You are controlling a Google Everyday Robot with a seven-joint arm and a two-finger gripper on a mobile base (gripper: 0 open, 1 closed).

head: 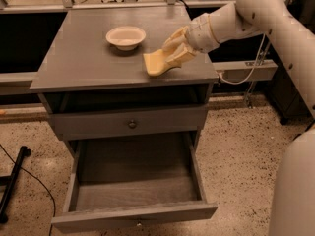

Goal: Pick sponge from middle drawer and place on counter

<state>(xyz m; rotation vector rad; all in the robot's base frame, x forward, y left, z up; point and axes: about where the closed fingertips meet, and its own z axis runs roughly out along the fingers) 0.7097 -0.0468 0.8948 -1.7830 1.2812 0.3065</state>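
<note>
My gripper point(170, 54) is shut on the pale-yellow sponge point(155, 63) and holds it over the right part of the grey counter point(74, 58), close to its surface. I cannot tell whether the sponge touches the counter. The white arm reaches in from the upper right. The middle drawer point(133, 173) stands pulled out below, with its grey floor bare.
A cream round bowl point(126, 37) sits on the counter just left of the sponge. A closed drawer front with a round knob point(132, 124) is above the open drawer. A black bar point(12, 181) and cable lie on the speckled floor at left.
</note>
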